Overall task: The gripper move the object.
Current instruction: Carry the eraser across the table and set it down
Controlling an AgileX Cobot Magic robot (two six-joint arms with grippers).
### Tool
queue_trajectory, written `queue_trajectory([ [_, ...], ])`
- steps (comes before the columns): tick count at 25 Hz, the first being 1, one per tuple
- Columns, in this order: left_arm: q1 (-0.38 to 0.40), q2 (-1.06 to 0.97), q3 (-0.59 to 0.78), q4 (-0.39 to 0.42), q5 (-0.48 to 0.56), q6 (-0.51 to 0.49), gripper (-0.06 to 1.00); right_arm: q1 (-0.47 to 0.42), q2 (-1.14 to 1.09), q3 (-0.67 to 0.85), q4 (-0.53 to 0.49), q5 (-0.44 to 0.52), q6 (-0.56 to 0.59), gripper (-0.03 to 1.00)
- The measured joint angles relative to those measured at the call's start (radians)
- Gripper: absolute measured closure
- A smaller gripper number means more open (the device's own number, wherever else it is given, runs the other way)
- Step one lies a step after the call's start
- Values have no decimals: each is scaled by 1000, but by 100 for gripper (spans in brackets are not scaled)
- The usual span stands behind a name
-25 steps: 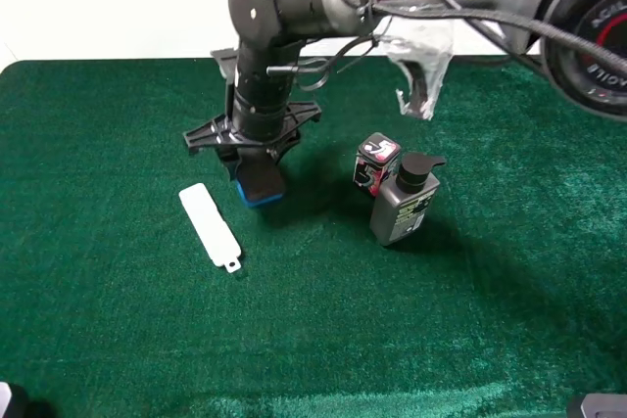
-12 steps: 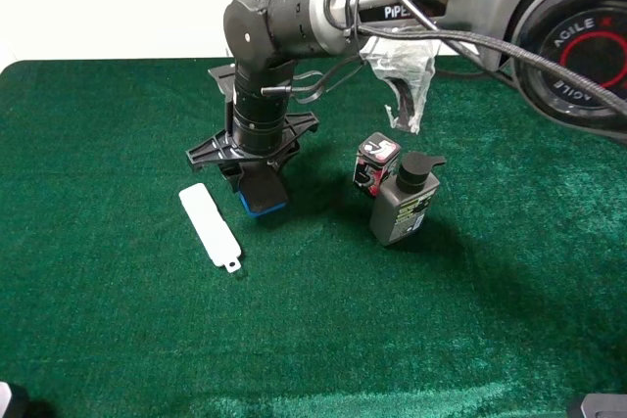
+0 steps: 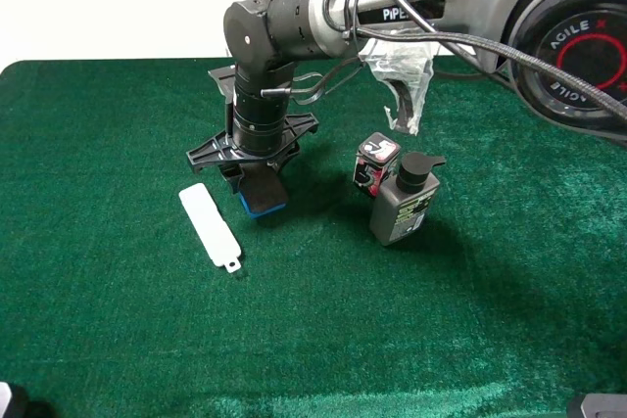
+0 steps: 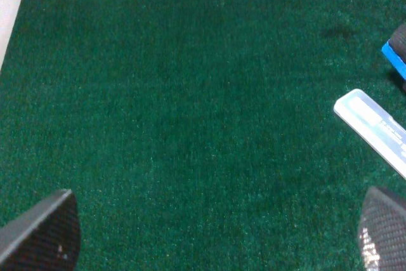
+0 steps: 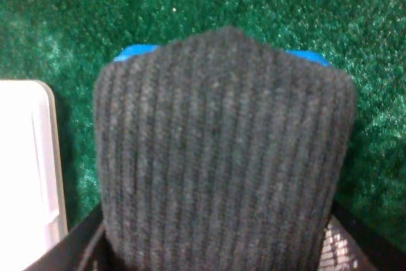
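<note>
The exterior high view shows the right gripper (image 3: 259, 179) reaching down from an arm that crosses the middle. It is clenched on the object (image 3: 263, 205), which sits between its jaws. Only this view shows the pump bottle (image 3: 402, 205) and the small red, black and white box (image 3: 375, 163), touching each other and well apart from those jaws on one side. The white strip (image 3: 209, 225) lies flat just outside the jaws on the other side.

The right wrist view alone shows the ribbed dark felt face filling the gap between the jaws, with blue showing only along the object's far edge. The object's long axis runs across the line of the fingers, its free end pointing out nearly level over the green cloth (image 3: 118, 124). Whether that end touches the cloth cannot be told.

The left wrist view shows the left gripper (image 4: 212, 236) released, jaws wide apart over bare cloth. The strip and a blue corner of the object lie far beyond its jaws, off to one side.
</note>
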Motion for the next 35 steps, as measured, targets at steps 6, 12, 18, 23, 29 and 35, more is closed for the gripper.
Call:
queue_trajectory([
  [6, 0, 0, 0, 0, 0, 0, 6, 0, 0, 0, 0, 0, 0, 33],
  [12, 0, 0, 0, 0, 0, 0, 6, 0, 0, 0, -1, 0, 0, 28],
  [18, 0, 0, 0, 0, 0, 0, 6, 0, -6, 0, 5, 14, 0, 28],
  [23, 0, 0, 0, 0, 0, 0, 6, 0, -45, -7, 27, 48, -6, 28],
  [29, 0, 0, 0, 0, 0, 0, 6, 0, -112, -7, 55, 92, -29, 28],
  [35, 0, 0, 0, 0, 0, 0, 6, 0, -178, -7, 61, 164, -56, 28],
])
